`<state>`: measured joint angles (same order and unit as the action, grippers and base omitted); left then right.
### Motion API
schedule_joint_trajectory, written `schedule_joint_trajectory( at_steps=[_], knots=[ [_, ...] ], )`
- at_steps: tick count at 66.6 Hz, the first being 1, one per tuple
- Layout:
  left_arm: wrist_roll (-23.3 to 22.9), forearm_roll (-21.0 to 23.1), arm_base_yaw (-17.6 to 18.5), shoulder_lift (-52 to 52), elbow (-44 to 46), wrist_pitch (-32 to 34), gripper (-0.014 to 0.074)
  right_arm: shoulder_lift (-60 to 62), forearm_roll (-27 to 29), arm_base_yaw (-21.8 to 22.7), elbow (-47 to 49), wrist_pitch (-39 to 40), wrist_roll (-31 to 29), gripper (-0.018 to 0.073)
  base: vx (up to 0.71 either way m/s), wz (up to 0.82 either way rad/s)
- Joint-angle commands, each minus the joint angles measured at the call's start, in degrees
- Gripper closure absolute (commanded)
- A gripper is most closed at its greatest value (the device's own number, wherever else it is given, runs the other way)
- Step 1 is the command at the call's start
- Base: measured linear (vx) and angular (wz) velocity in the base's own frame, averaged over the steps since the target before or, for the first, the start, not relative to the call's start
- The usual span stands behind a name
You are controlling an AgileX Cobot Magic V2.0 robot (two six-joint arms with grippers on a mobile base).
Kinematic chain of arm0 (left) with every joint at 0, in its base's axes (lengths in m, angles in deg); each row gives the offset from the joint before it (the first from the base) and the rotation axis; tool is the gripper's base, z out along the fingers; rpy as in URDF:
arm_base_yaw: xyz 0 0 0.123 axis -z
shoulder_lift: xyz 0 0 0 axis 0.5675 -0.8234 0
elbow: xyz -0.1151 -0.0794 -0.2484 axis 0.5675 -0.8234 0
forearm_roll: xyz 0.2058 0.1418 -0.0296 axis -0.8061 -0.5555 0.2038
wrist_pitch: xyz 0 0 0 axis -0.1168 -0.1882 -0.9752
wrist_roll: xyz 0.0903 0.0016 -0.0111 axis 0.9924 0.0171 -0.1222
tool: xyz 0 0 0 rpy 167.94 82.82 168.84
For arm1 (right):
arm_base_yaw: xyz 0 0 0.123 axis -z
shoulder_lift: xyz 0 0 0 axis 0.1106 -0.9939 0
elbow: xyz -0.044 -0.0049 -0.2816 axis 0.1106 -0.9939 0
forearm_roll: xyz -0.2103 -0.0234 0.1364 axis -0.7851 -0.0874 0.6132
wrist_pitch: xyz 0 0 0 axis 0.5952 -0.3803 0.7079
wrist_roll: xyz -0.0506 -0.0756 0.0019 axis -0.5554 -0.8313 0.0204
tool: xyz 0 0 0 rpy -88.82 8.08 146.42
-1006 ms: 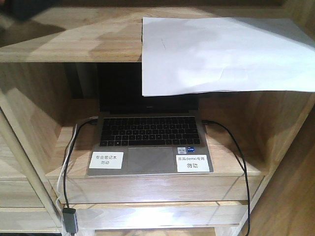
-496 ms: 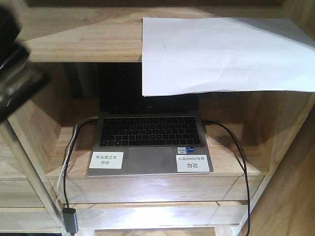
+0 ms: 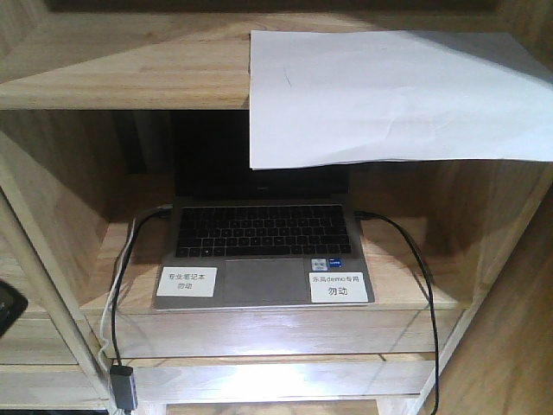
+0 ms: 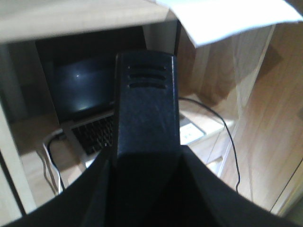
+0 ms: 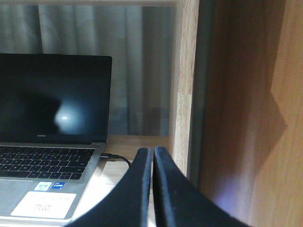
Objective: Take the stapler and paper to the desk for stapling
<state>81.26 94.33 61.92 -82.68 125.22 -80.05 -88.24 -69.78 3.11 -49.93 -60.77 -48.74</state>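
Up on the shelf (image 3: pixel 130 78) top, the paper (image 3: pixel 389 95) overhangs the near edge above the laptop (image 3: pixel 263 251); my left gripper (image 4: pixel 147 160) clamps the black stapler (image 4: pixel 147 94); my right gripper (image 5: pixel 152 153) has its fingers pressed together.

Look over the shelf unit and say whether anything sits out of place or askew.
The paper stands out: it lies on the top shelf but hangs well past the front edge, covering part of the open laptop below. Nothing else looks disturbed.
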Motion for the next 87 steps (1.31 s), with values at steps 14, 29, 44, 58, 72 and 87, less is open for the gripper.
schedule_joint_trajectory(
  at_steps=[14,29,44,58,72,87],
  knots=[
    [-0.4,1.0,0.2,2.8,-2.2,5.6,0.0603,0.8,-0.5,0.4,-0.2,4.2,0.0,0.0568,0.00,0.00],
    [-0.4,1.0,0.2,2.8,-2.2,5.6,0.0603,0.8,-0.5,0.4,-0.2,4.2,0.0,0.0568,0.00,0.00],
    [-0.4,1.0,0.2,2.8,-2.2,5.6,0.0603,0.8,-0.5,0.4,-0.2,4.2,0.0,0.0568,0.00,0.00],
    [-0.4,1.0,0.2,2.8,-2.2,5.6,0.0603,0.8,-0.5,0.4,-0.2,4.2,0.0,0.0568,0.00,0.00],
    [-0.4,1.0,0.2,2.8,-2.2,5.6,0.0603,0.8,-0.5,0.4,-0.2,4.2,0.0,0.0568,0.00,0.00],
    [-0.4,1.0,0.2,2.8,-2.2,5.6,0.0603,0.8,-0.5,0.4,-0.2,5.1,0.1,0.0568,0.00,0.00]
  ],
)
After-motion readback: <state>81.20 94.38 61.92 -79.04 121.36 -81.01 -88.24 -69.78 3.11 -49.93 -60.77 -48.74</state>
